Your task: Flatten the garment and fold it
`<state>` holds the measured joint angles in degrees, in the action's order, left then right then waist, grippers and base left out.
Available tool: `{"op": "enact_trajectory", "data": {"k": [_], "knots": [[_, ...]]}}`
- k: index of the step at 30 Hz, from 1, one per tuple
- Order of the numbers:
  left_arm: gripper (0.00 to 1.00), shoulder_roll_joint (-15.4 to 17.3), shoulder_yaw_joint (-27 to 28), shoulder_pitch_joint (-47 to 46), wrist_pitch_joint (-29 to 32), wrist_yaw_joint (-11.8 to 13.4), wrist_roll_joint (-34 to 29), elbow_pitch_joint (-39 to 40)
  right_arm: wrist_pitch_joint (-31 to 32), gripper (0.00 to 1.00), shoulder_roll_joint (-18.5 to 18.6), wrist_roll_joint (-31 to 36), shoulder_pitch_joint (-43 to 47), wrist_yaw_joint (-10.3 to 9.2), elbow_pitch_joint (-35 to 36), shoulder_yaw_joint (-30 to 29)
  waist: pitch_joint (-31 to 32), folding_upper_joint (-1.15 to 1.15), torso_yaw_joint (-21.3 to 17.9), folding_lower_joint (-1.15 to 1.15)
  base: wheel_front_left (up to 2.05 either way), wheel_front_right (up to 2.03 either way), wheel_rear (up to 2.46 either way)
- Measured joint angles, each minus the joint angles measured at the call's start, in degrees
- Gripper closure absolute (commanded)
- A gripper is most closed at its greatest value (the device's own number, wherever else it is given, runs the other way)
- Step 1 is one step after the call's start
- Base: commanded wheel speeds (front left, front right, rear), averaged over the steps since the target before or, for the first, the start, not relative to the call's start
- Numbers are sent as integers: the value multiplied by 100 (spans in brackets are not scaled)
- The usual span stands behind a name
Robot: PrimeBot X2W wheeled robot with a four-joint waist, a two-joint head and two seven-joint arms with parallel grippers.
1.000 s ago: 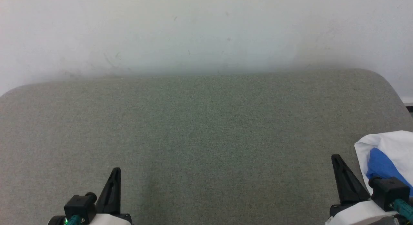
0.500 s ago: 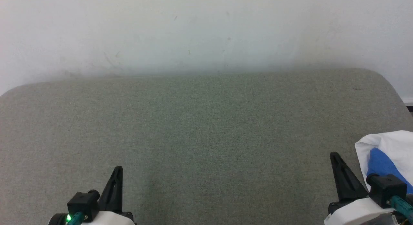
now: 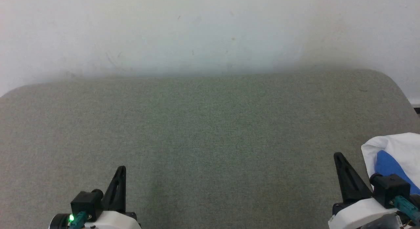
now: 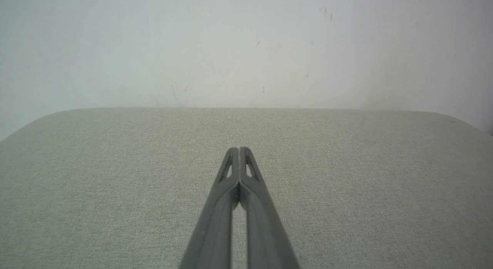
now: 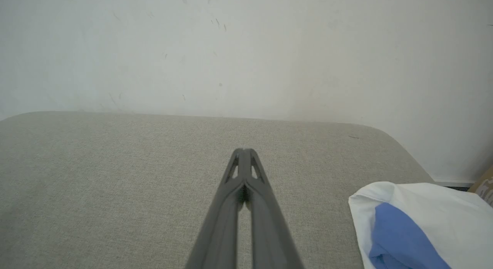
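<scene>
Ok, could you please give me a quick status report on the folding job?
Left gripper and right gripper shut, empty. Garment bunched at the grey cushion's right edge, untouched. Nothing lies between.

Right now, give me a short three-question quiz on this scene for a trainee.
1. True or false: the left claw is shut on the garment.
2. Where does the garment lie on the grey padded surface? A) far left B) centre C) right edge, beside the right claw.
3. Fill in: the cloth showing inside the white fabric is ___.
Key: 1 false, it is shut on nothing; 2 C; 3 blue.
</scene>
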<state>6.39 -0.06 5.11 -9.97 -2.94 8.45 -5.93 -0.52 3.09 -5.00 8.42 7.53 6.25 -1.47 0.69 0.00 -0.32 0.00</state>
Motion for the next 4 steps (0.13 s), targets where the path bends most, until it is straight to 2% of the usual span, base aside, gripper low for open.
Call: {"op": "enact_trajectory", "data": {"k": [4], "knots": [[100, -27, 0, -5, 47, 3, -23, 27, 0, 100, 0, 3, -37, 0, -32, 5, -3, 0, 1, 0, 0, 0, 0]]}}
